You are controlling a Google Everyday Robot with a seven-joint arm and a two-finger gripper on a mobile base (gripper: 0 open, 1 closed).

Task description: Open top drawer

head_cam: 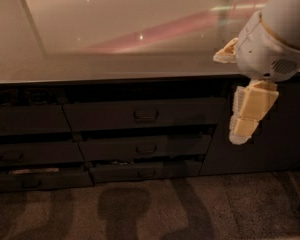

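While the gripper (246, 115) hangs at the right of the frame, just past the right end of the top drawer (105, 116), it is spread wide. Its handle (146, 115) sits mid-frame under the countertop (115, 64), untouched.

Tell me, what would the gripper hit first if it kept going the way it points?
The gripper, right of the top drawer, points down and slightly left. It would probably reach the carpet first; depth is unclear, so it might brush the cabinet door instead.
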